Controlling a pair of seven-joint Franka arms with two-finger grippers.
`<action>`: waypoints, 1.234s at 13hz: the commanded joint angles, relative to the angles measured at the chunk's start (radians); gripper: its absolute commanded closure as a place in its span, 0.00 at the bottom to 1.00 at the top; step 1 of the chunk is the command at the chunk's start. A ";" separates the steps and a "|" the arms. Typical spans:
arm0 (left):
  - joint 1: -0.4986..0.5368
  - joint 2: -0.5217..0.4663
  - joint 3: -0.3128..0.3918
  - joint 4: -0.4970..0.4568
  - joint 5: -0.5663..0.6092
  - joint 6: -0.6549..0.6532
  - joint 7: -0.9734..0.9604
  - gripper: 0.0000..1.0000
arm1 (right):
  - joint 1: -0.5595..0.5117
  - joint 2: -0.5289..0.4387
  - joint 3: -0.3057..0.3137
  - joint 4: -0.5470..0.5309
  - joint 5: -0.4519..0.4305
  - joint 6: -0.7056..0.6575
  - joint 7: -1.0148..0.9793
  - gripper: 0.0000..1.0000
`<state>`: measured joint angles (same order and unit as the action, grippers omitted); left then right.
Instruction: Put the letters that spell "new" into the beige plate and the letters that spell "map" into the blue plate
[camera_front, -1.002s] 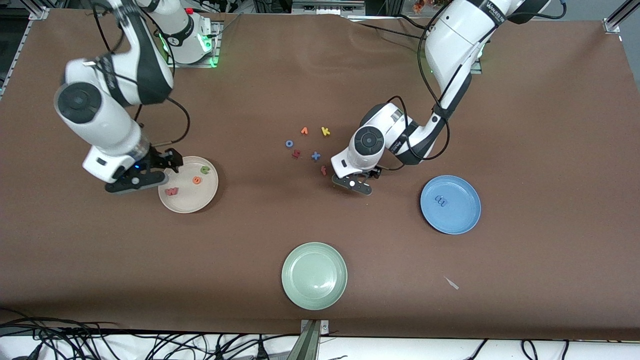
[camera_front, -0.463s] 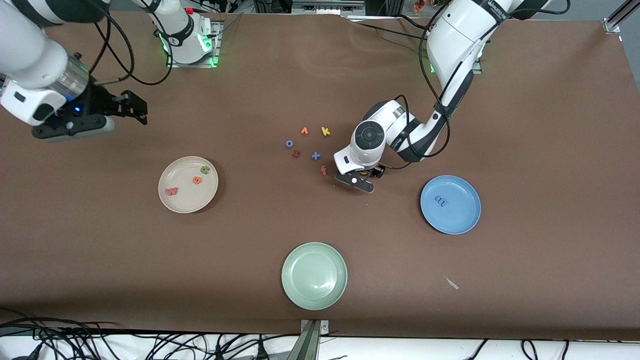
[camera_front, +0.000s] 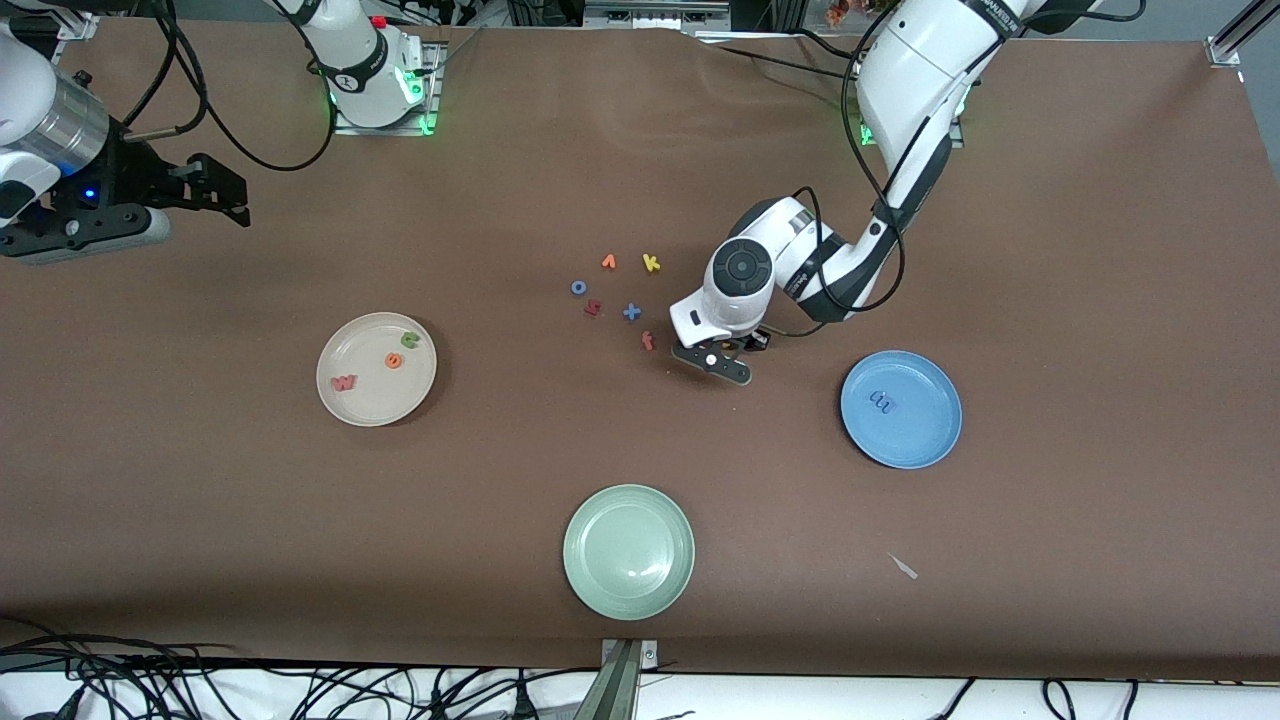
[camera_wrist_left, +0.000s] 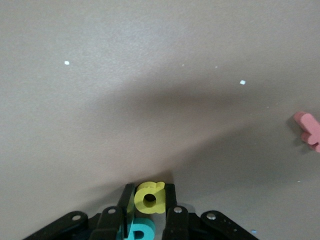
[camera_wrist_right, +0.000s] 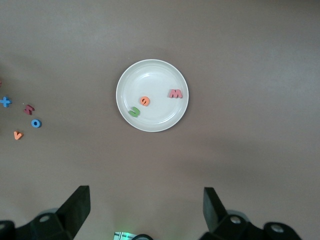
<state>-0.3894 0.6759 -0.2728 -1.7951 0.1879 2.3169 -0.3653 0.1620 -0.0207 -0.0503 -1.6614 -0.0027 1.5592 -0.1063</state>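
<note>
Brown table (camera_front: 1100, 250): n, e, w sit in the beige plate (camera_front: 350, 405), m in the blue plate (camera_front: 930, 440); left claw (camera_wrist_left: 149, 207) pinches the yellow a (camera_wrist_left: 150, 197), teal p (camera_wrist_left: 140, 231) waits; right claw (camera_wrist_right: 145, 210) hangs open.

I saw a brown bench (camera_front: 1050, 250) carrying three plates: the beige plate (camera_front: 352, 402) toward the right arm's end, the blue plate (camera_front: 925, 445) toward the left arm's end, and a pale green plate (camera_front: 628, 555) nearest the front camera. Between them lay loose foam pieces: orange v (camera_front: 608, 262), yellow k (camera_front: 651, 263), blue o (camera_front: 578, 287), a blue plus (camera_front: 632, 312), red f (camera_front: 647, 341). A pale scrap (camera_front: 904, 567) lay near the bench's front edge.
</note>
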 joint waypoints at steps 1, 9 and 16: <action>0.014 -0.033 0.001 -0.017 0.031 -0.004 -0.014 1.00 | -0.010 0.025 0.006 0.051 0.012 -0.028 -0.016 0.00; 0.252 -0.162 0.001 0.019 0.031 -0.248 0.194 1.00 | -0.025 0.034 -0.014 0.097 0.006 -0.031 -0.023 0.00; 0.443 -0.154 0.000 -0.090 0.130 -0.162 0.347 0.98 | -0.024 0.061 -0.017 0.149 0.013 -0.027 -0.009 0.00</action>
<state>0.0322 0.5354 -0.2590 -1.8366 0.2794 2.0999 -0.0324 0.1446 0.0171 -0.0714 -1.5641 -0.0028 1.5584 -0.1103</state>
